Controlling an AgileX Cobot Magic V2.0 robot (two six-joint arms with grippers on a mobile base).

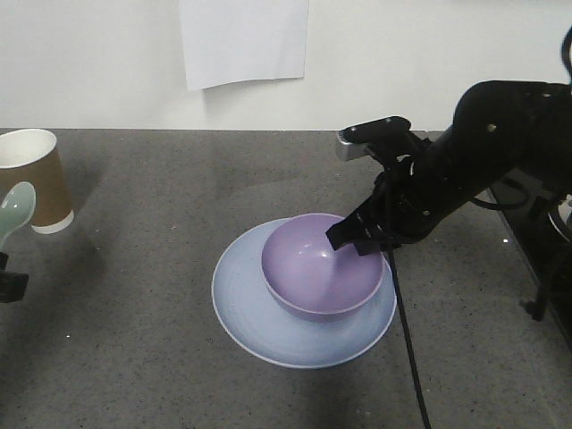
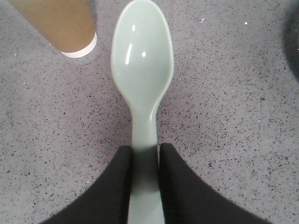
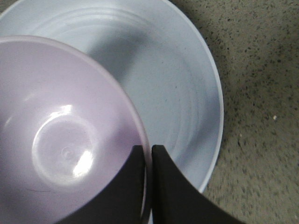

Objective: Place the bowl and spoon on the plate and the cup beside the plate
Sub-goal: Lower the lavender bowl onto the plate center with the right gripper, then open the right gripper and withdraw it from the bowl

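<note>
Ideally, right fingers (image 3: 177, 196) pinching the matte lavender bowl (image 1: 308, 268) part gently, then rise off the round pale-blue plate (image 1: 241, 304); left fingers (image 2: 187, 196) clench the mint-green plastic spoon (image 2: 142, 60).

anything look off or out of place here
Nothing spilled or damaged. The bowl hangs off-centre over the plate, crowding the edge nearest the right gripper, which pinches its rim.
</note>
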